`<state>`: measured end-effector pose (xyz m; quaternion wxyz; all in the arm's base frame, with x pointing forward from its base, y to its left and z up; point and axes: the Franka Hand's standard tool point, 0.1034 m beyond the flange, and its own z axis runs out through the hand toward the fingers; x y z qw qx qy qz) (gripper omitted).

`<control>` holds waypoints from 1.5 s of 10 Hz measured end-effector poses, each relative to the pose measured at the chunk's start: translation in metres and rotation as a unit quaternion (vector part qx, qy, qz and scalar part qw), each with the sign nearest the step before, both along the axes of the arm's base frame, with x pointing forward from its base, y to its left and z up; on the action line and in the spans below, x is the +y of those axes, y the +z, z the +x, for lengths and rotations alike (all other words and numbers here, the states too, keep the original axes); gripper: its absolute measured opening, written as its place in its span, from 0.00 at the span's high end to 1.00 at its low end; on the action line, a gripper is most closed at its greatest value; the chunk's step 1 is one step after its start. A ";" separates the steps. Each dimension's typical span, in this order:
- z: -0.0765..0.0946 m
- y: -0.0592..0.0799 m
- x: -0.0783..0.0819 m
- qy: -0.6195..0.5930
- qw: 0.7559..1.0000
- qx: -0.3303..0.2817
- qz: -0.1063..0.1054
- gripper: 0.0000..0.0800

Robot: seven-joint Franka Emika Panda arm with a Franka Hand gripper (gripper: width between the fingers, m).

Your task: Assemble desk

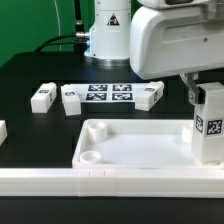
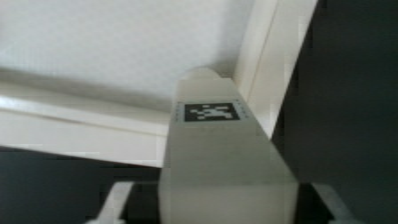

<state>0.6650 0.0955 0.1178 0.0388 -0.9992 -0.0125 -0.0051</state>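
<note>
**Now: one leg pinched in the gripper at the tabletop's end**

The gripper (image 1: 206, 101) is closed on a white block leg (image 1: 210, 125), which hangs upright straight below it with its black-and-white tag facing the camera. In the wrist view the same leg (image 2: 217, 150) fills the gap between the two fingers (image 2: 114, 204) and runs away from the gripper (image 2: 217, 206), its tag near the far end.

The held leg is at the end of the tabletop (image 1: 135, 150) on the exterior view's right, and its lower part overlaps the raised rim there. Whether it touches the rim or the tray floor cannot be told. In the wrist view the tabletop (image 2: 107, 50) lies beyond the leg's far end, a rim edge running beside the leg with the dark table (image 2: 356, 90) past it.

Three loose legs lie on the black table behind the tabletop, well apart from the gripper: one (image 1: 42, 97) and another (image 1: 72, 100) on the exterior view's left of the marker board (image 1: 108, 94), the third (image 1: 150, 95) just at the board's other end. A white border rail (image 1: 60, 181) runs along the near edge, touching the tabletop's front.
</note>
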 end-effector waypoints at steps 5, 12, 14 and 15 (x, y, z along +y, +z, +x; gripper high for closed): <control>0.003 0.000 -0.004 -0.220 0.975 0.011 0.014 0.64; 0.002 -0.001 -0.005 -0.484 0.874 0.034 0.017 0.64; 0.002 -0.001 -0.004 -0.487 0.872 0.034 0.018 0.60; 0.002 -0.001 -0.003 -0.483 0.875 0.034 0.017 0.37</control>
